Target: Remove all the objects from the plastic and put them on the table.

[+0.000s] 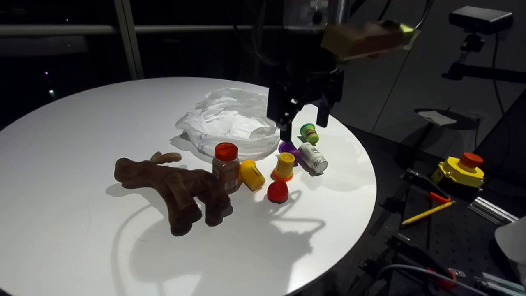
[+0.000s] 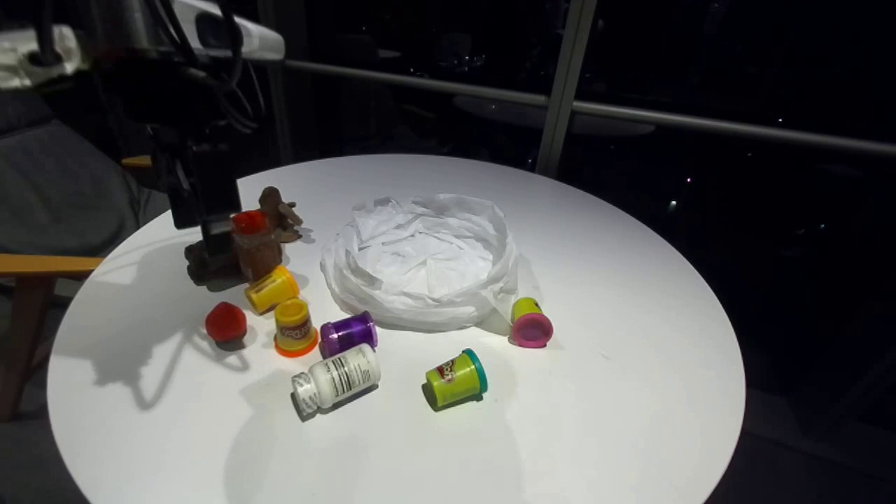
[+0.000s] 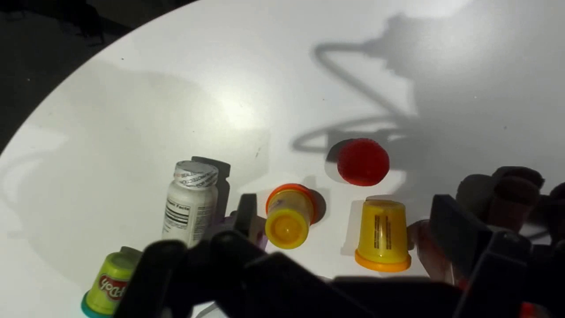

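I have the hand spread wide above the worktop; outside the white plastic bag I see 5 tubs, 1 white bottle and 1 red-capped jar.

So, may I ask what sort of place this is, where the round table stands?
Probably a robotics lab, though I cannot be certain. The signs are a yellow emergency button with a red top, what looks like a camera, and a grooved metal bar.
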`<state>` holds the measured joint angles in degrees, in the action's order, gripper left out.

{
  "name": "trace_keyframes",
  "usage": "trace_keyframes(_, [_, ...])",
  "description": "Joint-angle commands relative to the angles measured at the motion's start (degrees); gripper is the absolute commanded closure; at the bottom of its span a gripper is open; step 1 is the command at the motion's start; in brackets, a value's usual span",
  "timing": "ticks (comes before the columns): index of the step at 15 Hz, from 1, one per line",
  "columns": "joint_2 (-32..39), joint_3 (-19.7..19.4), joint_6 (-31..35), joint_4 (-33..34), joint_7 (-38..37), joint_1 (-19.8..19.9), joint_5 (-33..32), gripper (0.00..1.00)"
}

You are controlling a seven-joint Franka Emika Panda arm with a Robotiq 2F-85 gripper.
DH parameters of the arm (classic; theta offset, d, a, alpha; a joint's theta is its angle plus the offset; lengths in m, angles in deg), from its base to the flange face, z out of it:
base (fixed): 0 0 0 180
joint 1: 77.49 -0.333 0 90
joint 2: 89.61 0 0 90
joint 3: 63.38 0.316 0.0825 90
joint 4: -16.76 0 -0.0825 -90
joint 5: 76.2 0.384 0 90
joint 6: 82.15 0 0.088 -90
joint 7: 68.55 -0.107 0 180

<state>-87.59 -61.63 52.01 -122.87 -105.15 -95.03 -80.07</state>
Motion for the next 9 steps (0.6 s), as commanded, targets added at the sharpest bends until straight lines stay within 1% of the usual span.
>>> trace_keyframes(1, [-12.72, 3.47, -12.00, -0.10, -0.40, 3.52, 2.45, 0.00])
trace_keyframes(3, [-18.47, 4.59, -16.25, 0.12, 1.16, 4.79, 4.22, 0.00])
trace_keyframes(4, [-12.36, 5.42, -12.75, 0.84, 0.27, 5.75, 2.40, 0.00])
trace_keyframes(6, [-17.03, 6.18, -15.67, 0.71, 0.65, 6.41, 3.52, 0.00])
trace_keyframes(9, [-18.32, 6.34, -16.04, 0.15, 0.73, 6.50, 3.75, 0.00])
